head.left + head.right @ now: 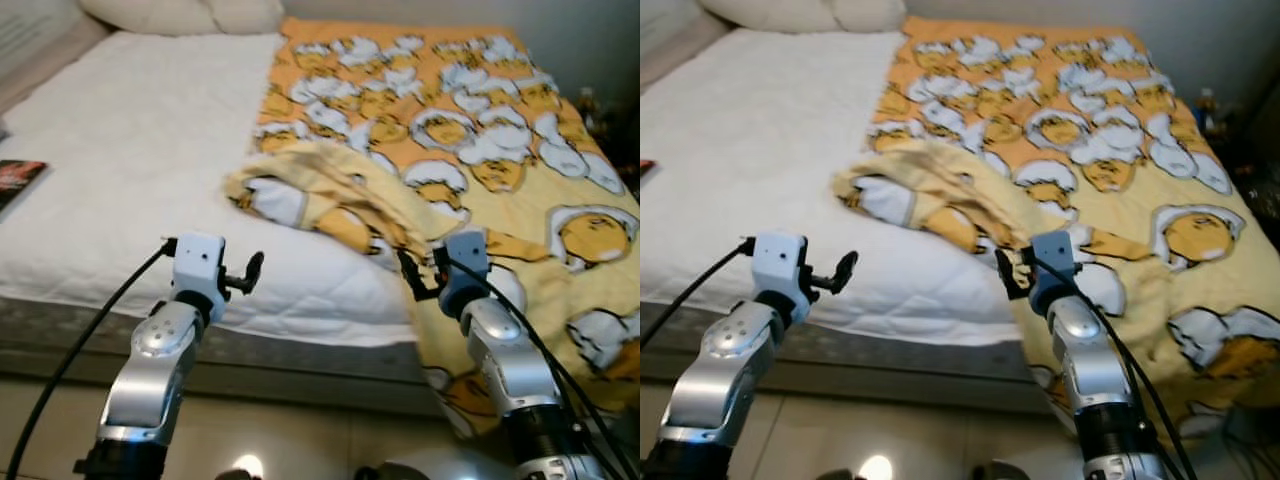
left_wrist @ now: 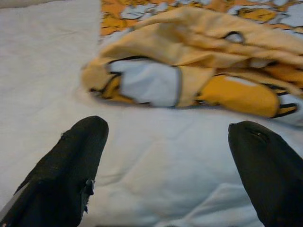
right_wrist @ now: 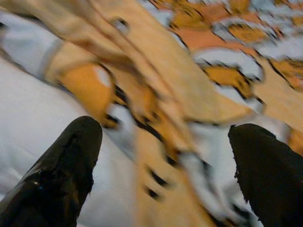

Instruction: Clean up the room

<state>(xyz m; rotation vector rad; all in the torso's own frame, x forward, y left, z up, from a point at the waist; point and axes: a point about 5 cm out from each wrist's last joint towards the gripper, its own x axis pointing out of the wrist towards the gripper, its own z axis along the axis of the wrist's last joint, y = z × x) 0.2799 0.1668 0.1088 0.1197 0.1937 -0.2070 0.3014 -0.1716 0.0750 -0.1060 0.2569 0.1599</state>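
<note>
I am looking down at a bed with a white quilted mattress cover [image 1: 130,150]. A yellow and orange blanket printed with white cartoon egg figures [image 1: 480,140] is covering the bed's right half and spilling over the near edge toward the floor. Its left edge is folded back into a rumpled bunch [image 1: 320,195] lying on the white cover, roughly between my two arms and a little beyond them.

My left pincer [image 1: 245,272] is hovering above the near edge of the mattress, with its fingers spread wide and holding nothing. In the left wrist view, the bunched blanket fold [image 2: 189,80] is lying ahead of the black fingertips [image 2: 85,142], apart from them, with bare white cover between. The left arm is reaching up and forward, its wrist bending to the right.

My right pincer [image 1: 415,272] is sitting just beside the blanket where it hangs over the bed's edge. In the blurred right wrist view its fingers [image 3: 80,142] are standing wide apart, with blanket fabric [image 3: 189,104] between and beyond them; I cannot tell whether they are touching it. The right arm is angling up and leftward.

A dark flat book-like item [image 1: 15,178] is lying at the bed's far left.
</note>
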